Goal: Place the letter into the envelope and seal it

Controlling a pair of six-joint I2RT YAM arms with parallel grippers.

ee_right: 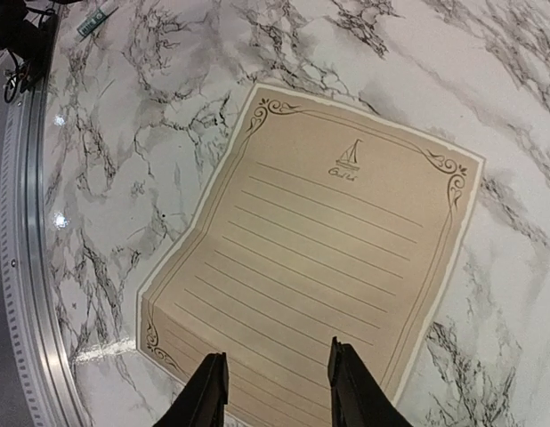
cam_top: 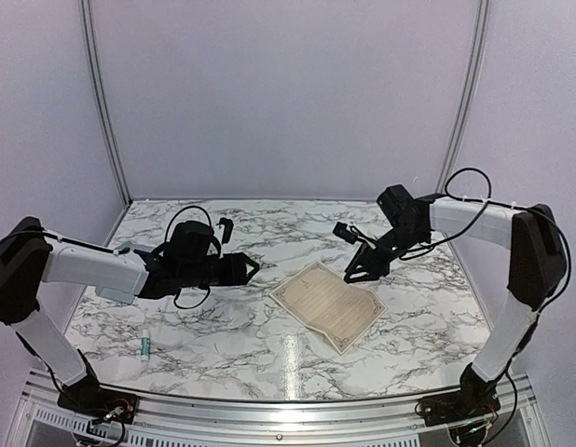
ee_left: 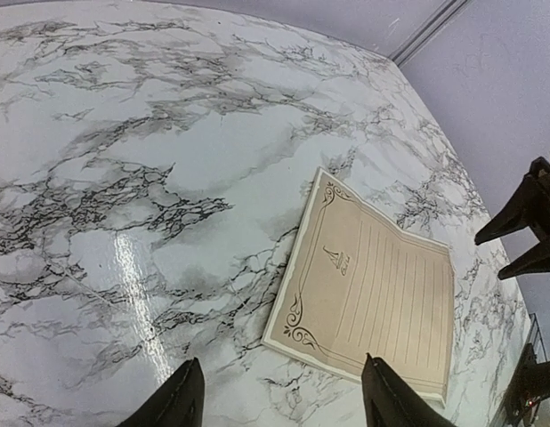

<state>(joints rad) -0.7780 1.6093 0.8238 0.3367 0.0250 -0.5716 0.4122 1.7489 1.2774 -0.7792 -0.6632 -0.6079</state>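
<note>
Tan paper on veined marble

We see the flat tan ruled letter sheet (ee_right: pixel 324 240), pale-edged with dark scrollwork corners and a small sailboat emblem, on the white marble-patterned tabletop (cam_top: pixel 223 326) veined grey-black; black gripper fingers (ee_right: pixel 208 391) below.

— Where did the tan lined paper letter with its ornate border (cam_top: pixel 328 304) lie?

— Flat on the white grey-veined marble table (cam_top: pixel 223 335), right of centre.

— And the arms?

— The left gripper (cam_top: pixel 253 268) hung just left of the letter; the right gripper (cam_top: pixel 355 275) hung over its far right edge.

— Anything else?

— A small white-green tube (cam_top: pixel 145 347) lay well left of the letter, nearer the front rail (cam_top: pixel 288 408).
</note>
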